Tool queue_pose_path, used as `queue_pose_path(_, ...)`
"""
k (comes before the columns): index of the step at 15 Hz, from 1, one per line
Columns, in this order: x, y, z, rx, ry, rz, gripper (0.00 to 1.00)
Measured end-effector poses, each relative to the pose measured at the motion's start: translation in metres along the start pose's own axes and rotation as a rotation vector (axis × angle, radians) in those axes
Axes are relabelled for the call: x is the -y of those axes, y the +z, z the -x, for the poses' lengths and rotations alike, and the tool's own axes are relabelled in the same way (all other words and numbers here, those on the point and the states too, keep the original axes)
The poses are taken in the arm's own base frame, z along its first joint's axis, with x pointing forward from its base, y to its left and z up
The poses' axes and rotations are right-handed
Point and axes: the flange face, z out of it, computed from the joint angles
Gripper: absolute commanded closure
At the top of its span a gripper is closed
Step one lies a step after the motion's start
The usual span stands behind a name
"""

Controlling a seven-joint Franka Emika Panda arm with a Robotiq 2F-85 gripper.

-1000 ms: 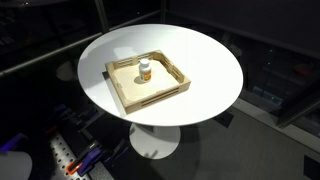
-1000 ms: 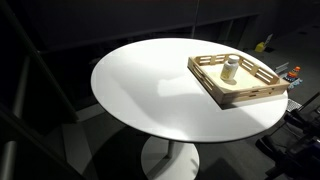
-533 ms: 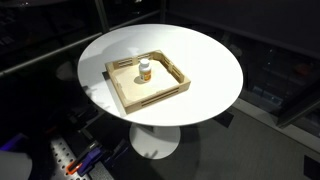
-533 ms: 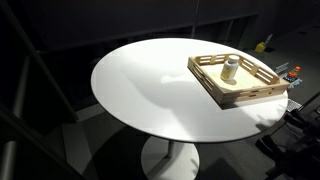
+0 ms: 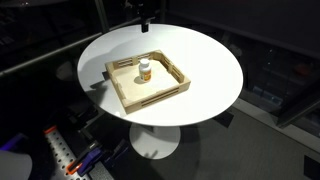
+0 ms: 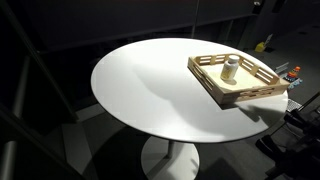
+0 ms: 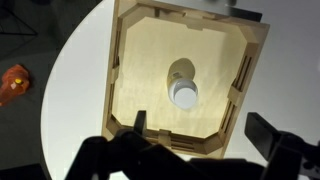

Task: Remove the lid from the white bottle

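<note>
Your gripper point(image 7: 197, 132) hangs spread wide above the tray point(image 7: 125, 60); nudge toward eleven o'clock, centre over the lid point(image 7: 185, 96) on the bottle point(image 5: 145, 70) standing mid-tray, then descend straight and pinch only the lid.

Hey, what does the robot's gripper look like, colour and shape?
The gripper is black: two blocky fingers on a bulky dark body in the wrist view. It is in shadow, so no markings or cables can be made out.

Bright overhead pool on the table point(image 5: 205, 60) (surroundings dark, wrist view soft)
</note>
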Motion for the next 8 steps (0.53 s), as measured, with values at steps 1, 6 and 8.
queue_pose_path(1,-0.0001,0.0013,-0.0003,0.002,0.001,0.0,0.0)
queue_pose_path(6,-0.0003,0.0026,-0.0006,0.004,0.002,0.0,0.0)
queue_pose_path(8,-0.0007,0.0096,-0.0033,-0.002,0.004,-0.001,0.0)
